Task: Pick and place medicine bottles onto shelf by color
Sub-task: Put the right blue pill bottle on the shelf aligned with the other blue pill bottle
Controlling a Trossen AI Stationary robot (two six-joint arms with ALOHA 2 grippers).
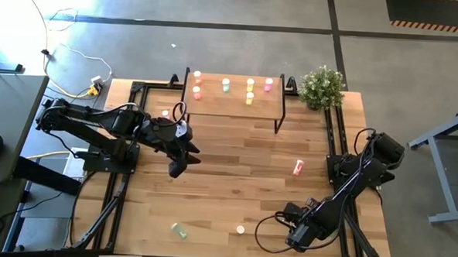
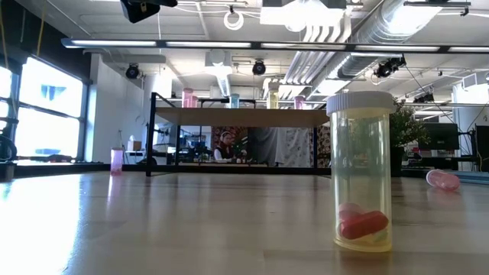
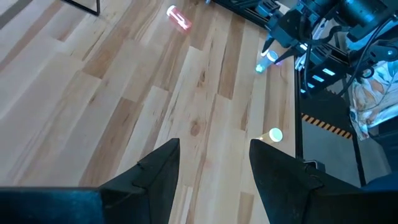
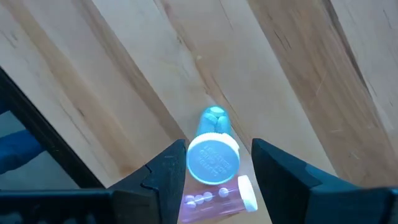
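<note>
Medicine bottles are lying scattered: six are standing on the shelf [image 1: 234,105] in colour groups, and the rest are remaining on the tabletop [image 1: 234,183].

The right gripper [image 4: 214,163], low at the near right of the table, is sitting with its fingers spread around a pale-capped bottle [image 4: 213,160]. Whether the pads are touching it, I cannot tell; a second, pinkish bottle [image 4: 217,200] is lying just beside it between the fingers.

The left gripper [image 3: 214,163] is hovering over bare wood at mid-left, fingers parted and holding nothing.

Farther out, a red bottle [image 1: 298,168] is lying on its side right of centre, a green bottle [image 1: 179,231] is lying near the front edge, a yellow bottle [image 2: 361,172] is standing upright near it, and a pink bottle [image 2: 116,159] is standing by the shelf's left leg.

Risks, as judged:
- The right fingers are risking a double catch, since two bottles are crowding the gap; one could squirt sideways.
- Bottles on their sides are likely to roll if nudged.
- The shelf is already carrying close rows, so a low approach could be knocking neighbours over.
</note>
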